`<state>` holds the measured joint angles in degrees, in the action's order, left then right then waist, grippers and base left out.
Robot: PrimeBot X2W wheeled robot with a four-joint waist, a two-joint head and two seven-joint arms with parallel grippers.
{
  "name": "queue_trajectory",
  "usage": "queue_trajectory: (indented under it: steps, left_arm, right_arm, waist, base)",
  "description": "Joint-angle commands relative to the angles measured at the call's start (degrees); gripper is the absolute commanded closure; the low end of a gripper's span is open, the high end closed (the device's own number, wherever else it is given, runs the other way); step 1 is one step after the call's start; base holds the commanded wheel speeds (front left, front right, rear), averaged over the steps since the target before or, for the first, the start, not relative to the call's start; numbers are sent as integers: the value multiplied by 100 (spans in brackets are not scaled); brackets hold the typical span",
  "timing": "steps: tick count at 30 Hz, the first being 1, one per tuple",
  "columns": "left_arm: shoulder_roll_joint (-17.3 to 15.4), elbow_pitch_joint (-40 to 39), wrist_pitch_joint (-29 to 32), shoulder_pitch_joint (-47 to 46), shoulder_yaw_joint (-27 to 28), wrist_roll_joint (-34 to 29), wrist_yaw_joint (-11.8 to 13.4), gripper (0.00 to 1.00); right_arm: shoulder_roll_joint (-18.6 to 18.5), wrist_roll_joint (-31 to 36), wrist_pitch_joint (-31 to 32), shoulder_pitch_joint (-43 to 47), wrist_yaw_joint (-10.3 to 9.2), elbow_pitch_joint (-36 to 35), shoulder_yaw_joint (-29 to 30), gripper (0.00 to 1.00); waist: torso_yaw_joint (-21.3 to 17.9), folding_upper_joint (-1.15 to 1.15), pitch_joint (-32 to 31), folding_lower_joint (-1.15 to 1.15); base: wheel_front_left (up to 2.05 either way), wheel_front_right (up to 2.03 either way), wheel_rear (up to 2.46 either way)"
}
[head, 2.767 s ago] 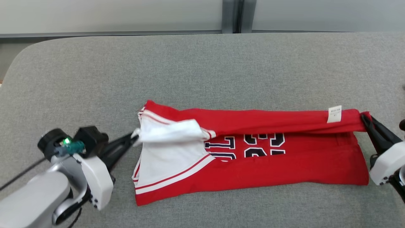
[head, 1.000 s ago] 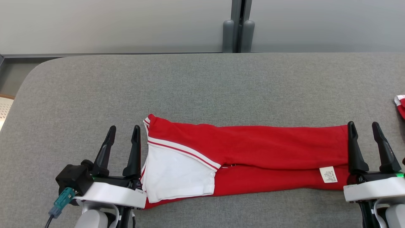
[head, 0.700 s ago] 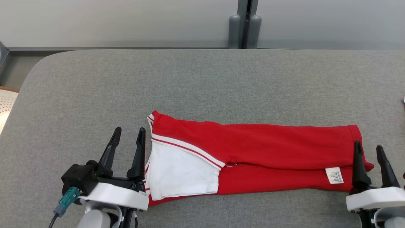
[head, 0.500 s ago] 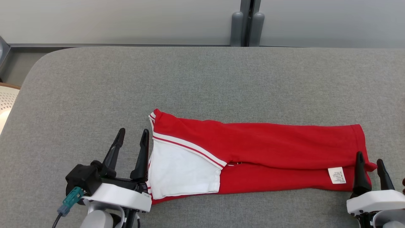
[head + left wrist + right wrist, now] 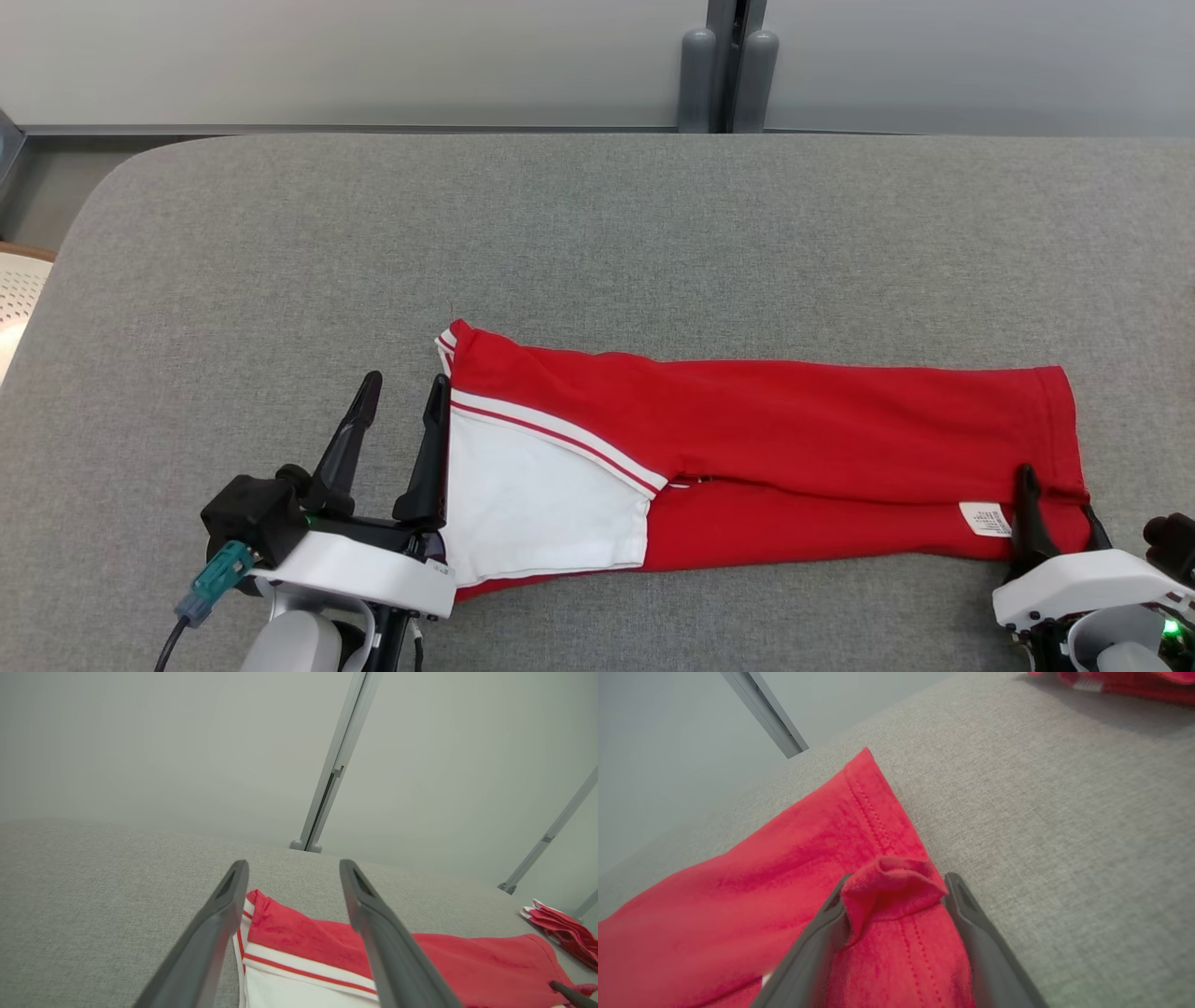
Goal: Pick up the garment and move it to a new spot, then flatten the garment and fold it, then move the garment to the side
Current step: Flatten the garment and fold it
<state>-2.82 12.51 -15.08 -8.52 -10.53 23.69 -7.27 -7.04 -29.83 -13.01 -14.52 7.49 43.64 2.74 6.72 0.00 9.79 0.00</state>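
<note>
Jersey (image 5: 794,439) lies as a long folded strip across the near middle of the grey table (image 5: 597,243). Right gripper (image 5: 1057,495) is closing on a little bunched-up bit of hem at the near right corner. Left gripper (image 5: 406,381) is wide open just beside the white-panel end, holding nothing. My worry: that bit looks tiny and may only be the top layer, so a lift could peel the fold open or slip off. With the left end free, dragging from one corner would probably skew the strip.
</note>
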Motion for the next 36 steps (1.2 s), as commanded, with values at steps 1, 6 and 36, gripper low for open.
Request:
queue_trajectory:
  steps: [1, 6, 36]
  left_arm:
    - [-20, -2, -9, -33, 19, -29, -19, 0]
    - [-19, -11, -9, -21, 57, -23, -21, 0]
    - [-22, 181, -9, 18, 223, 618, -15, 0]
  right_arm:
    - [49, -46, 80, 20, -1, 100, -68, 100]
    - [-96, -154, -26, -34, -2, 230, -38, 100]
    - [302, 773, 312, -82, -1, -1886, -790, 100]
  waist:
    - [-3, 0, -1, 0]
    - [-18, 0, 2, 0]
    - [-15, 0, -506, 0]
  base:
    - [0, 0, 0]
    - [0, 0, 0]
    - [0, 0, 0]
